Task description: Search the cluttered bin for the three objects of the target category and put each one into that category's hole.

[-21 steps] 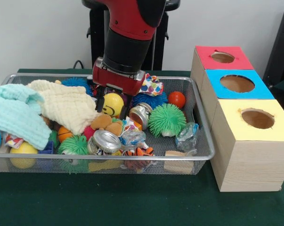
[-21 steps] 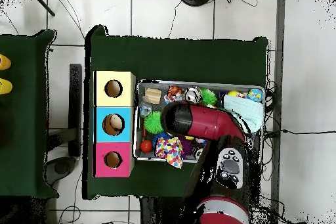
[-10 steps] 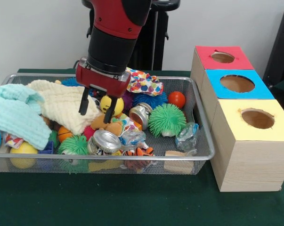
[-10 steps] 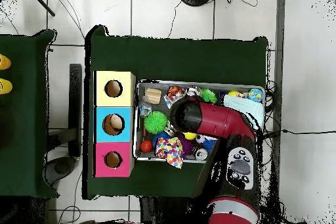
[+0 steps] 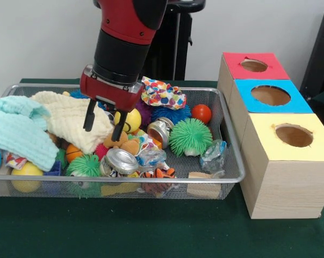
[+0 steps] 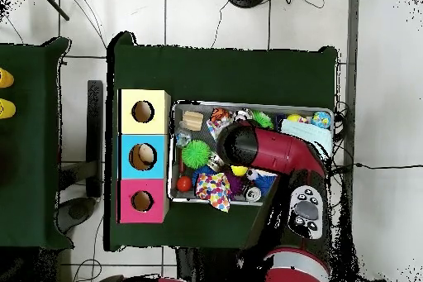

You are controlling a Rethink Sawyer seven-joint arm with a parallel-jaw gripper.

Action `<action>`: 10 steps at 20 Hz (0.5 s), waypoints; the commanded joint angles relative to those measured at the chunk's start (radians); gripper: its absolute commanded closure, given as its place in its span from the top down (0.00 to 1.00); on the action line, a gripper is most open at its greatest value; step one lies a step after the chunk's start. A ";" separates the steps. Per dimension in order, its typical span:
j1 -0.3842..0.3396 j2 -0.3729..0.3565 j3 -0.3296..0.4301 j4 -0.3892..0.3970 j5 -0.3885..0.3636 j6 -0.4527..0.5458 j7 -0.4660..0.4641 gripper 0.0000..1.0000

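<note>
Front view: gripper (image 5: 103, 123) spread, empty, over nubbly cream cloth (image 5: 73, 124), perhaps brushing smooth yellow ball (image 5: 131, 119).

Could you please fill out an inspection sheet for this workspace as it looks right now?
Surface: green table cover, bare in front of the bin.
Job's things: wire mesh bin full of mixed items; three wooden boxes with holes, red, blue, yellow, beside it.
Clutter: cream cloth, mint cloth, green spiky ball, red ball, yellow smiley ball, crushed cans, patterned fabric.
Grippers: gripper open, empty, above the cream cloth's edge.
Cables: several run across the tiled floor.
Surroundings: white wall; second green table.
</note>
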 commanded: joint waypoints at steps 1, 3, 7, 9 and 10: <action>-0.063 0.039 0.119 0.032 0.029 0.041 0.107 1.00; -0.068 0.031 0.127 0.045 0.036 0.051 0.111 1.00; -0.093 0.038 0.153 0.064 0.043 0.043 0.113 1.00; -0.104 0.043 0.165 0.070 0.043 0.043 0.110 1.00; -0.109 0.043 0.170 0.076 0.045 0.043 0.112 1.00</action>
